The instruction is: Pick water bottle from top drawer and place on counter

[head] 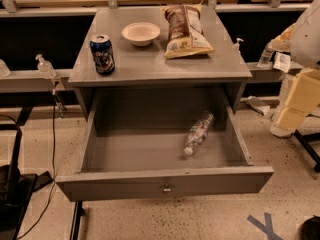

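The water bottle (pixel 198 132) is a small clear crinkled bottle with a white cap. It lies on its side in the right half of the open top drawer (pixel 165 183), cap pointing toward the drawer front. The drawer is pulled fully out, with a small metal lock at the centre of its front panel. The grey counter (pixel 150 59) sits above it. My arm comes in at the right edge. My gripper (pixel 296 106) hangs to the right of the cabinet, about level with the counter top, well apart from the bottle.
On the counter stand a blue soda can (pixel 102 54) at the left, a white bowl (pixel 141 33) at the back middle, and a chip bag (pixel 186 30) at the back right. Small pump bottles (pixel 45 67) stand on side ledges. A cable (pixel 54 134) hangs at the left.
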You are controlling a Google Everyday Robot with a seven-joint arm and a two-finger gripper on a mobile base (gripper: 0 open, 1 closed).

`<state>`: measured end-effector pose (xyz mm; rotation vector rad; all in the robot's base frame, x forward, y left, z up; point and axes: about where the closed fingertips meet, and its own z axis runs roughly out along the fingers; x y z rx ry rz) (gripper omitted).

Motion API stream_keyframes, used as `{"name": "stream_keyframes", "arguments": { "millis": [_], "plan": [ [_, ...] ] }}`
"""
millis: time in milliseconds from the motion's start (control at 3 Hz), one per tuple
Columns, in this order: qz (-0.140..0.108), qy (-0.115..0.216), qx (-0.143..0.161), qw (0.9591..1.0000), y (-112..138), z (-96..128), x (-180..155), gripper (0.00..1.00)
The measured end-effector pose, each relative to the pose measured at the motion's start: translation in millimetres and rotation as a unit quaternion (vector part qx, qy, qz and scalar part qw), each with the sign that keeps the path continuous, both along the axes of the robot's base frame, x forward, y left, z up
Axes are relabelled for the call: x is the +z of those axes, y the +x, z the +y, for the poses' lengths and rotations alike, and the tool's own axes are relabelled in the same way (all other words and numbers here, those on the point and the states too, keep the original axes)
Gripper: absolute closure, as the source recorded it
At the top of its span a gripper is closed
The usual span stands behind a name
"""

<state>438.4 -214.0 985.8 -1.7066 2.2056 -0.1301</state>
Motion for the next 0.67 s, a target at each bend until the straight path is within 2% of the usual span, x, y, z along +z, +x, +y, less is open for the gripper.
{"name": "stream_keyframes", "arguments": {
  "millis": [333, 667],
  "plan": [
    [0.000, 0.000, 0.000, 1.0000, 0.0, 0.0, 0.1, 0.00],
    [-0.016, -0.010, 0.020, 0.9996, 4.2, -0.5, -2.2, 0.00]
  ]
}}
